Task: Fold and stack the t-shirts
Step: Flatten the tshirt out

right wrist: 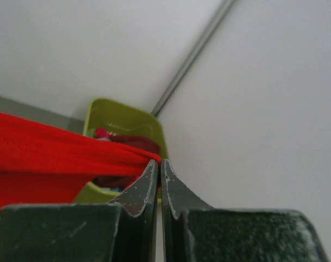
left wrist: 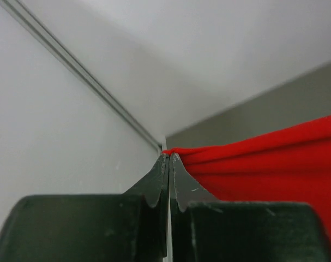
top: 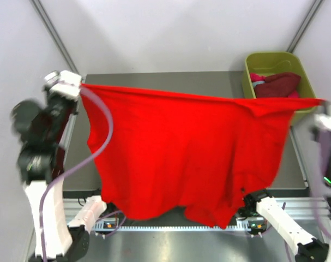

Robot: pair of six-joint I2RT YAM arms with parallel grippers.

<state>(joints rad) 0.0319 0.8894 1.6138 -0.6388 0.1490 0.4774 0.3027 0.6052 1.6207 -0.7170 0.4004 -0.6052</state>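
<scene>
Shirt in hand: large bright red cloth t-shirt (top: 181,153), held up in the air by its two top corners and stretched wide above the dark grey matte table (top: 209,82). The lower hem sags toward the near edge.
Left gripper (left wrist: 169,158): fingers pressed together, pinching the shirt's left corner, high up by the left wall.
Right gripper (right wrist: 157,164): fingers clamped tight on the right corner, just beside the tub.
Other shirts: dark maroon cloth t-shirt (top: 280,84) and magenta-pink cloth t-shirt (top: 257,78), bunched inside the olive-green plastic tub (top: 274,59) at the far right corner.
Progress: early, by my reckoning. No fold made and no stack visible. This shirt needs laying flat first, and the tub's shirts look untouched.
Surface: the table is mostly hidden behind the cloth; the strip I can see at the far side is flat.
Room: plain white walls (top: 170,33) on three sides, with grey metal corner struts (top: 50,27).
</scene>
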